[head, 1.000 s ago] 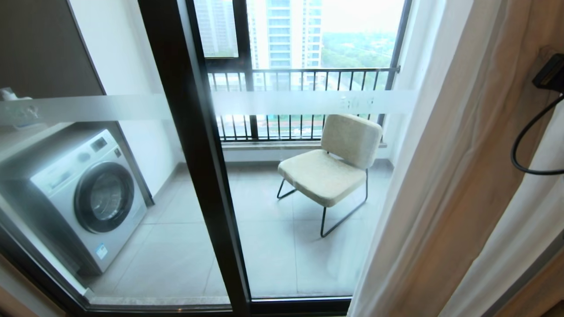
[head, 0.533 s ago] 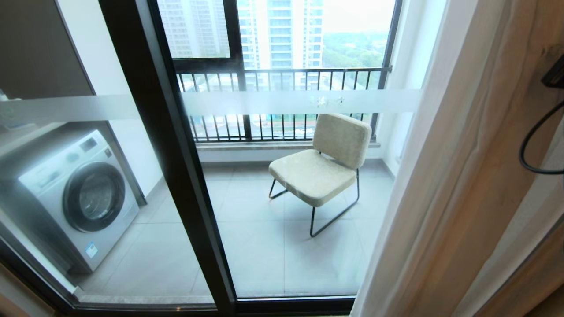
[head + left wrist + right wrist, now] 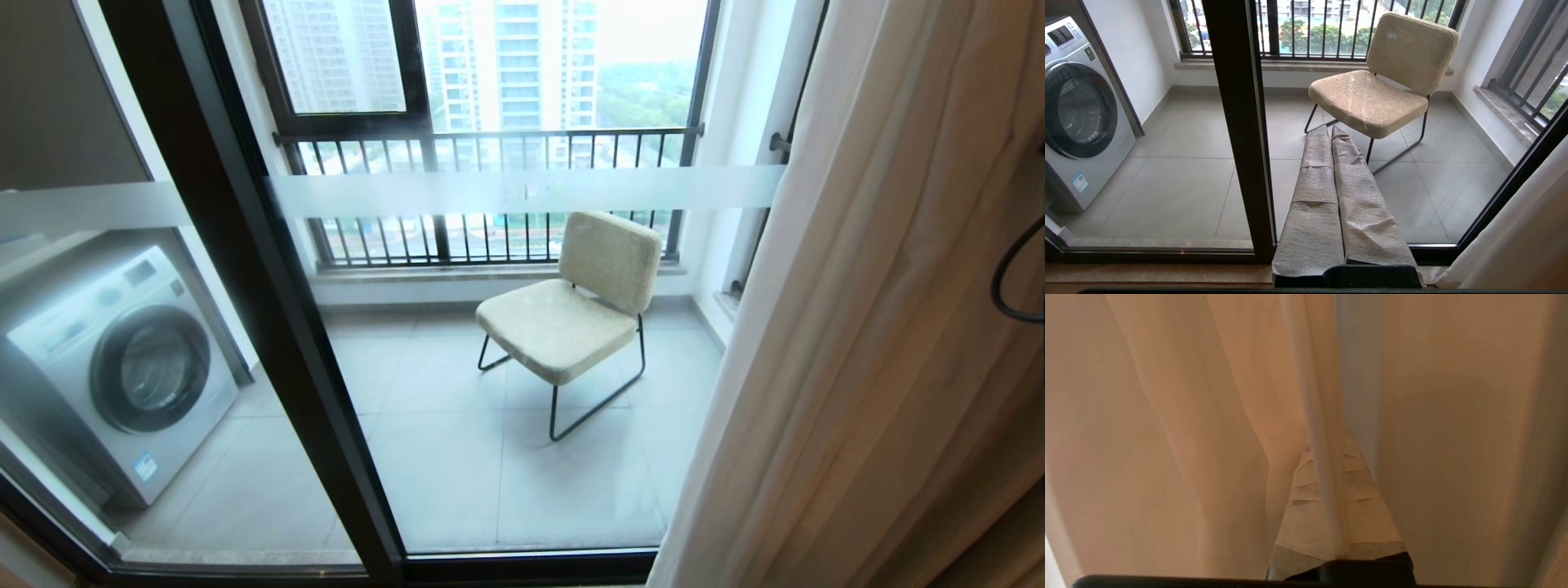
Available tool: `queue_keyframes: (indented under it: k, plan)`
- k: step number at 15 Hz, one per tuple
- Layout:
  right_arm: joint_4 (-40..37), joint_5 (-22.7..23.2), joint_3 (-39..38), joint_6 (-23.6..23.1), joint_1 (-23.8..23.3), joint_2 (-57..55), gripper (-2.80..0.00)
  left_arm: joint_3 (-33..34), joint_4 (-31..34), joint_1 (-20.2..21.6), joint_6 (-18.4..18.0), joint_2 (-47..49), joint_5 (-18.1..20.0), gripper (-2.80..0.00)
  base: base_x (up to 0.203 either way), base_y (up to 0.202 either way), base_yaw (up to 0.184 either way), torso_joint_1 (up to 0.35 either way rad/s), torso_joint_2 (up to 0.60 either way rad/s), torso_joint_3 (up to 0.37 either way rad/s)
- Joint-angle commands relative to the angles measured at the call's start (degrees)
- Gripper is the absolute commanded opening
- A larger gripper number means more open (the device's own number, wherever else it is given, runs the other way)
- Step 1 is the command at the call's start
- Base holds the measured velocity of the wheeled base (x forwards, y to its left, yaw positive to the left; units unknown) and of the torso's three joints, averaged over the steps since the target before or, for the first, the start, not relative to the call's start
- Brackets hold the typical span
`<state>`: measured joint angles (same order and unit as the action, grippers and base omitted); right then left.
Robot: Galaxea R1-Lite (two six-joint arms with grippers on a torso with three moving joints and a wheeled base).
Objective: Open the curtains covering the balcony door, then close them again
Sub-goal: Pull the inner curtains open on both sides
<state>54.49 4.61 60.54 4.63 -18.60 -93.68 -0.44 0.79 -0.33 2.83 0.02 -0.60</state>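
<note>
Left gripper, fingers wrapped in pale cloth and pressed together, holds nothing and points at the balcony door glass. Beyond the glass: beige chair on grey tiles, washing machine by the wall, barred railing. Curtain edge hangs beside the frame.

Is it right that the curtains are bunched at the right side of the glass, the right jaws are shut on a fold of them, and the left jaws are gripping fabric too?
Not quite. The left gripper is shut on nothing, its wrist view shows it pointing at the balcony door. The curtains are bunched right, and the right gripper is shut on a fold.
</note>
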Motion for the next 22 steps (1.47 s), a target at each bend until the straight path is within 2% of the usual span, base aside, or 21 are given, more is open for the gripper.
queue_keyframes:
  k: [1, 9, 20, 22]
  plan:
    - [0.4, 0.0, -0.1, 0.0, 0.0, 0.1, -2.80, 0.0, 0.0, 0.0, 0.1, 0.0, 0.0, -2.80, 0.000, -0.190, 0.001, 0.007, 0.01, 0.000]
    - [0.4, 0.0, -0.2, 0.0, -0.1, 0.1, -2.80, 0.0, 0.0, 0.0, 0.0, 0.0, 0.0, -2.80, 0.000, -0.170, 0.000, 0.002, 0.00, 0.002]
    - [0.4, 0.0, 0.2, 0.0, -0.2, 0.3, -2.80, 0.0, 0.0, 0.0, 0.1, 0.0, 0.0, -2.80, 0.000, 0.000, 0.000, 0.000, 0.00, 0.000]
    - [0.3, 0.0, 0.5, 0.0, -1.4, 0.0, -2.80, 0.0, 0.0, 0.0, 0.0, 0.0, 0.0, -2.80, 0.000, 0.000, 0.000, 0.000, 0.00, 0.000]
